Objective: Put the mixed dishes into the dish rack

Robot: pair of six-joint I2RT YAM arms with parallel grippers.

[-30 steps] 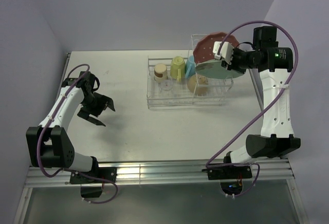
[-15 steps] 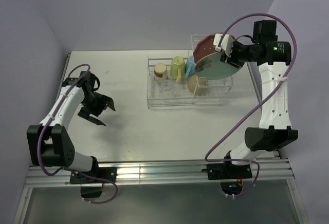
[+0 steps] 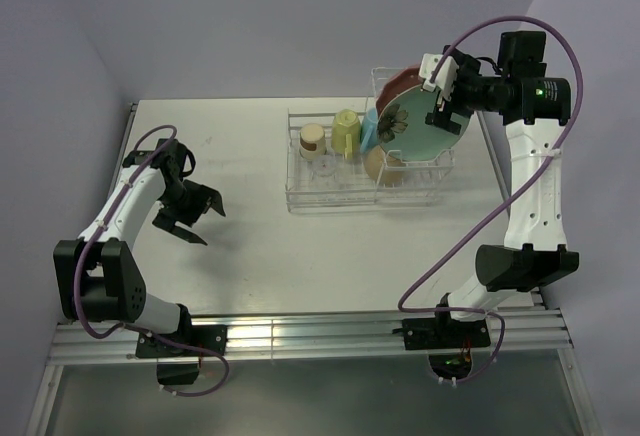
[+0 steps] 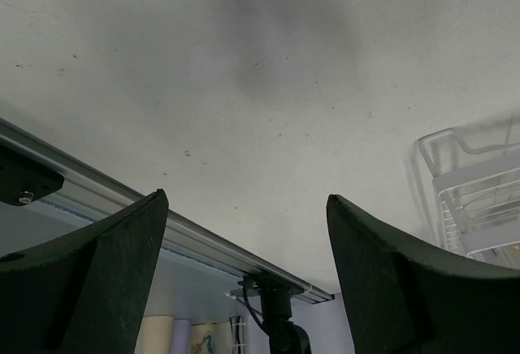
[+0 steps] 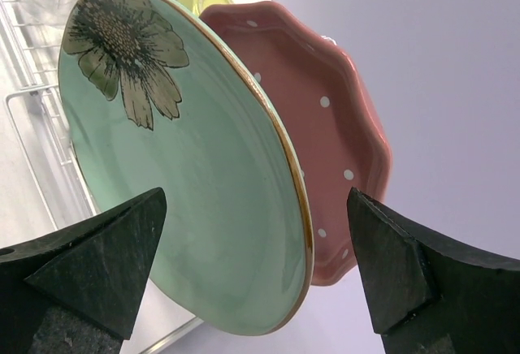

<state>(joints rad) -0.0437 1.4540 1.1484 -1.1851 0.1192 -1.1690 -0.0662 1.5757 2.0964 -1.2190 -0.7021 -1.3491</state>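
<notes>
The white wire dish rack (image 3: 292,161) stands at the table's back right. In its upright slots a mint-green plate (image 3: 415,126) with a flower print leans in front of a pink dotted plate (image 3: 400,84). My right gripper (image 3: 445,91) is open, its fingers standing apart on either side of both plates' top rims (image 5: 256,208) without touching. The low basket holds a tan cup (image 3: 313,138), a yellow-green mug (image 3: 346,131), a light-blue mug (image 3: 370,131), a clear glass (image 3: 322,166) and a cream bowl (image 3: 383,163). My left gripper (image 3: 190,216) hangs open and empty over the table (image 4: 246,200).
An aluminium rail (image 3: 300,331) runs along the table's near edge. Lilac walls close in the back and both sides. One corner of the rack (image 4: 475,200) shows at the right of the left wrist view. The right arm's purple cable (image 3: 470,246) loops beside the rack.
My right gripper has opened and let go of the mint-green plate, which now stands in the rack against the pink plate. The wrist drew back and up a little. The left arm stayed still.
</notes>
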